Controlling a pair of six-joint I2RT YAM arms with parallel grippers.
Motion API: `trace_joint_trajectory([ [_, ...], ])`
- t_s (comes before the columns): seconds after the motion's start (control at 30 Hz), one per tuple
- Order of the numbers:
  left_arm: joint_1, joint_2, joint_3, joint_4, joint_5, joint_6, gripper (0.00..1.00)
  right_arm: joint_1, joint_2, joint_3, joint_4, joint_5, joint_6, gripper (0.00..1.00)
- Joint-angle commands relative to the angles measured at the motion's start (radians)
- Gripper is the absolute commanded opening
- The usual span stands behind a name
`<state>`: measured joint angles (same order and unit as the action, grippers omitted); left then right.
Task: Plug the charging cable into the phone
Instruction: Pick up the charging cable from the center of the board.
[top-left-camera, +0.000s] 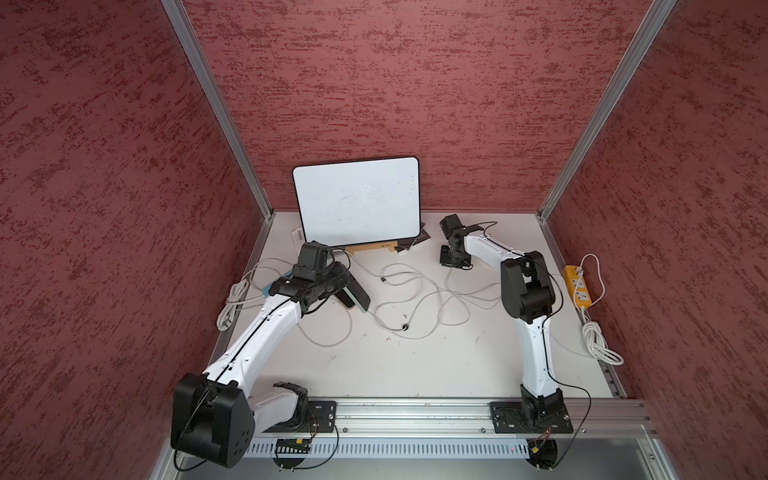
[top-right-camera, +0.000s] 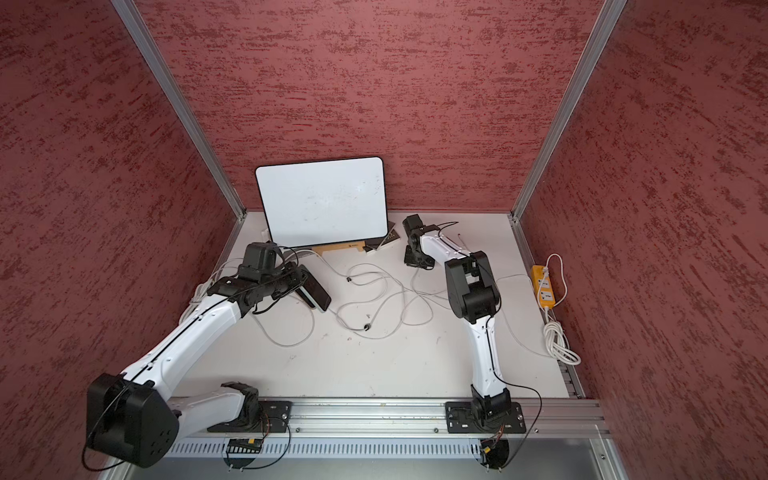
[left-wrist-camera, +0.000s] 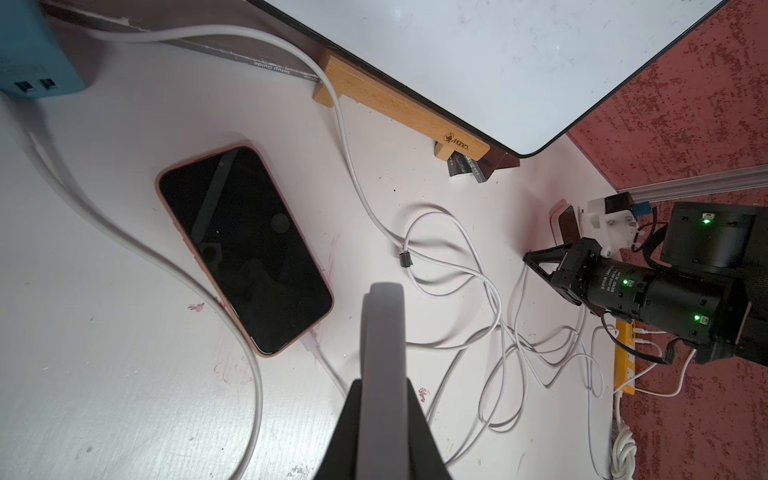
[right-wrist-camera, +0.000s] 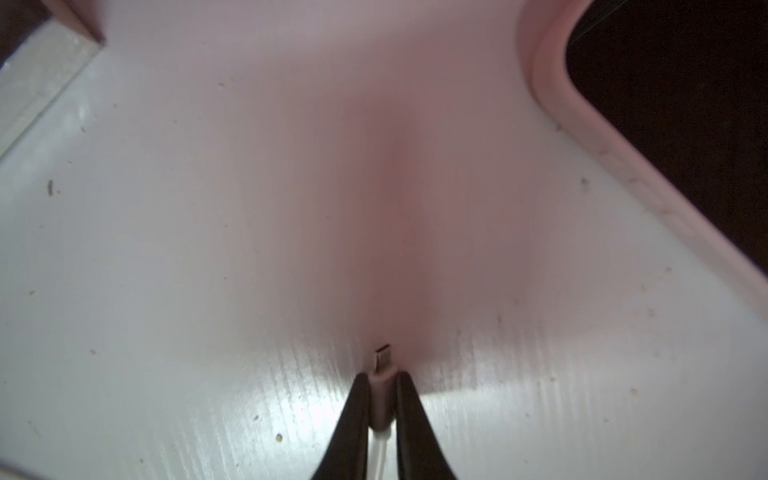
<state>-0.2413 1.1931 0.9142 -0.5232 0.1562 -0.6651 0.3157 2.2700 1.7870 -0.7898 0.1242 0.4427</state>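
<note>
- Gripper of the left arm hangs over the white table, its fingers closed on a pale-edged phone.
- Just beside it, an orange-edged phone lies screen up; a white lead meets its short edge.
- Loose white cables tangle in the middle.
- Gripper of the right arm, low near the back wall, pinches the charging cable just behind its metal plug.
- Pink-cased phone lies near, apart from the plug.

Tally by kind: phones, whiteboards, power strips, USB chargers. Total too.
Phones: 3 (coral-edged phone, pink-cased phone, pale-edged phone)
Whiteboard: 1
Yellow power strip: 1
Blue USB charger: 1
Total: 6
</note>
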Motion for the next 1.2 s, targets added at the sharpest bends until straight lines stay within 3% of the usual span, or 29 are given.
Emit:
trace_joint_trajectory([
  [0.0, 0.003, 0.002, 0.000, 0.040, 0.019, -0.005, 0.00, -0.012, 0.027, -0.013, -0.032, -0.011, -0.014, 0.04],
  [0.17, 0.003, 0.000, -0.001, 0.041, 0.021, -0.008, 0.00, -0.013, -0.062, -0.098, 0.117, -0.094, -0.053, 0.00],
  [0.3, 0.003, 0.000, -0.002, 0.059, 0.048, -0.019, 0.00, -0.013, -0.191, -0.233, 0.333, -0.331, -0.114, 0.00],
  [0.47, 0.004, -0.026, 0.022, 0.112, 0.096, -0.024, 0.00, -0.012, -0.439, -0.483, 0.634, -0.713, -0.199, 0.00],
  [0.6, -0.005, -0.067, 0.058, 0.220, 0.211, 0.053, 0.00, -0.013, -0.603, -0.672, 0.926, -0.935, -0.129, 0.00],
  [0.7, -0.021, -0.117, 0.074, 0.288, 0.219, 0.098, 0.00, -0.003, -0.648, -0.750, 1.070, -1.089, -0.051, 0.00],
  [0.93, -0.013, -0.144, 0.098, 0.430, 0.387, 0.138, 0.00, 0.074, -0.748, -0.874, 1.218, -1.169, -0.027, 0.00],
  [1.17, 0.001, -0.195, 0.092, 0.414, 0.466, 0.142, 0.00, 0.149, -0.857, -0.947, 1.251, -1.226, -0.033, 0.00],
])
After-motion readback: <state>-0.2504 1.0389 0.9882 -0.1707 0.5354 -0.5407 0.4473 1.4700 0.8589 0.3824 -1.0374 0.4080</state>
